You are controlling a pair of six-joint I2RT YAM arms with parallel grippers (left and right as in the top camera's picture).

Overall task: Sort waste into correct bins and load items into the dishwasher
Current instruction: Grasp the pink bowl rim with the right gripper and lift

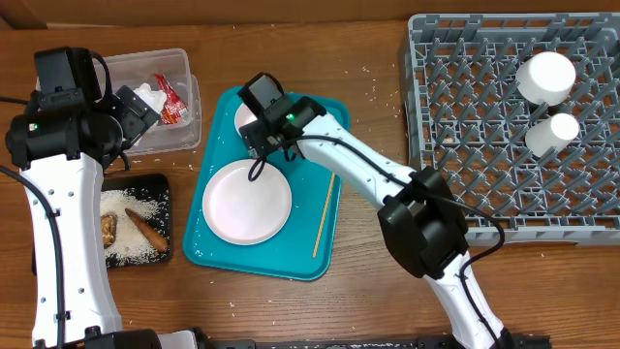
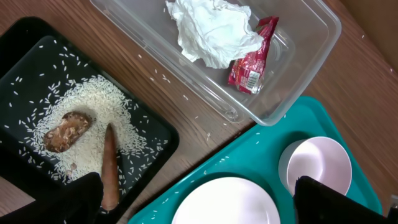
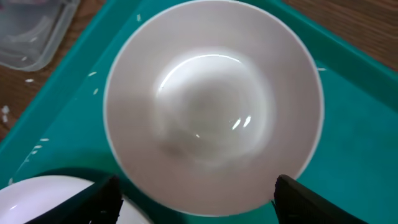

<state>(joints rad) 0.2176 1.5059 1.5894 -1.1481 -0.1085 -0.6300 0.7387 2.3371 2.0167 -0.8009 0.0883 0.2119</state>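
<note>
Dish loading is in hand: the right gripper hangs over the bowl on the teal tray, fingers wide astride its rim, not gripping. Next: lower, pinch. Left gripper wide, empty.

Even, bright light; glare on the bowl, perhaps slightly blurred close up.

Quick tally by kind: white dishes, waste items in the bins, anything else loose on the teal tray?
White dishes: 4 (large plate, bowl, both on the teal tray; two cups in the grey rack)
Waste pieces in bins, rice aside: 4 (napkin, red wrapper, long scrap, lumpy scrap)
Wooden stick: 1
Total: 9
</note>
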